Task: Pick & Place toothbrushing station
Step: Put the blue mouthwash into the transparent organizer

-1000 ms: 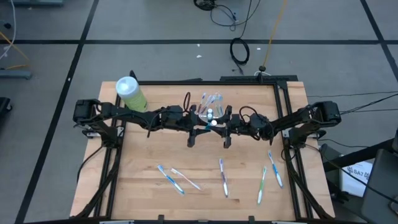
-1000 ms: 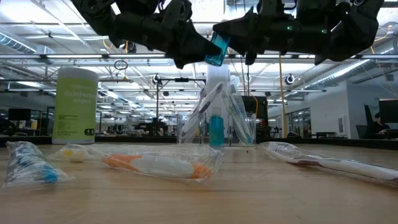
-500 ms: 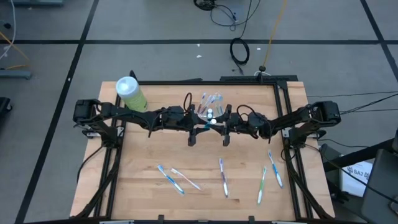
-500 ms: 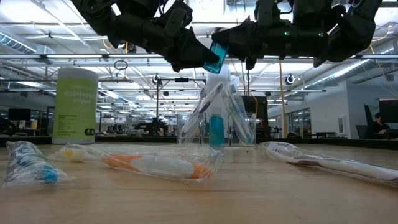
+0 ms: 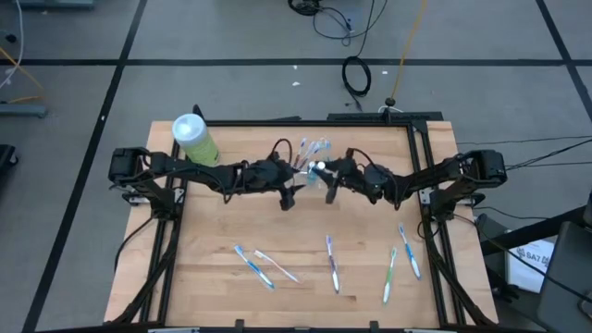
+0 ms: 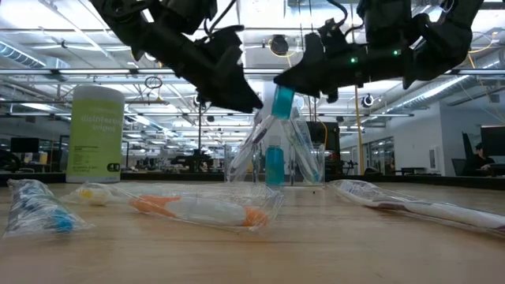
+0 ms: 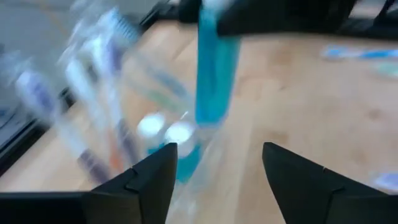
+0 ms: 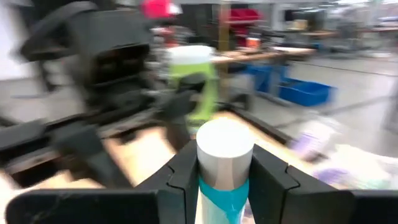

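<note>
A clear cup (image 5: 313,151) holding several toothbrushes and small tubes stands on its base at the table's far middle. Just above it hangs a small blue tube with a white cap (image 6: 282,103), and my right gripper (image 5: 326,175) is shut on it. My left gripper (image 5: 288,191) stands open a little to the tube's left; in the left wrist view its fingers (image 7: 149,177) are spread with nothing between them. Several wrapped toothbrushes (image 5: 331,263) lie flat on the near half of the table. My right gripper pinches the tube at its white-capped end (image 8: 224,163) between its two fingers (image 8: 183,177). The fingers slant down from the table's right. The blue body (image 7: 215,70) hangs below them nearly upright, clear of the table, just over the cup (image 6: 276,154).
A big light-green bottle with a white cap (image 5: 194,137) stands at the far left corner. More wrapped toothbrushes lie near the front at the left (image 5: 252,265) and at the right (image 5: 408,250). Black frame rails (image 5: 424,148) run along the table's edges.
My left gripper has opened, let go of the blue tube and drawn back a little toward the table's left. My right gripper keeps the tube and has turned; the tube has swung from a slant to nearly upright and come down toward the cup.
</note>
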Controlling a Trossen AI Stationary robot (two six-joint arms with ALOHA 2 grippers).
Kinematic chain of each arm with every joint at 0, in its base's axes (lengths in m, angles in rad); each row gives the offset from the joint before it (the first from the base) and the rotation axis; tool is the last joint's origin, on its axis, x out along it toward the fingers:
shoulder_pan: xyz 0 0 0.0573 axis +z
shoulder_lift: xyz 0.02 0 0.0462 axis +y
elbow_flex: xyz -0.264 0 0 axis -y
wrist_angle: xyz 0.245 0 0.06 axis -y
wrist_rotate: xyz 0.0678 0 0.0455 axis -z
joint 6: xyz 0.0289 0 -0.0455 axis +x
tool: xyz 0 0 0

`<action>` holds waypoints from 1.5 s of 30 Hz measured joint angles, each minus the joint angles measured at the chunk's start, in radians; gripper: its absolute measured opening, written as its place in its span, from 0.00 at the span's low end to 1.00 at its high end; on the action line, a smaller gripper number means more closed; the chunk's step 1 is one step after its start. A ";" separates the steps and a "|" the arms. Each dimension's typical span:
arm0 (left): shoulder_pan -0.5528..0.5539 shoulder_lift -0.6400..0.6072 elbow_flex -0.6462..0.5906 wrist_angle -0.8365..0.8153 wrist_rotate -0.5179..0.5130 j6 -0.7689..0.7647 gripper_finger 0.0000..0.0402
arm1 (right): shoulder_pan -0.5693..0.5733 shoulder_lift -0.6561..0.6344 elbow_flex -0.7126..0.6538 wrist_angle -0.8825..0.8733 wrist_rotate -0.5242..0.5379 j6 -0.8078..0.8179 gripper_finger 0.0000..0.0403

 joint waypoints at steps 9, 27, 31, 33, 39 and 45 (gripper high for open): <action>0.000 -0.030 0.000 -0.048 -0.030 -0.003 0.62 | 0.051 0.000 0.147 -0.292 0.319 0.056 0.23; 0.000 -0.080 0.000 -0.107 0.076 -0.014 0.62 | 0.063 0.007 0.247 -0.624 0.487 0.386 0.23; 0.000 -0.080 0.000 -0.107 0.076 -0.017 0.62 | 0.064 0.049 0.245 -0.607 0.484 0.419 0.23; 0.000 -0.080 0.000 -0.108 0.076 -0.026 0.62 | 0.063 0.083 0.246 -0.580 0.486 0.433 0.23; 0.000 -0.080 0.000 -0.108 0.076 -0.033 0.62 | 0.064 0.151 0.246 -0.470 0.556 0.435 0.23; 0.000 -0.080 0.000 -0.107 0.076 -0.028 0.62 | 0.051 0.152 0.246 -0.479 0.558 0.462 0.23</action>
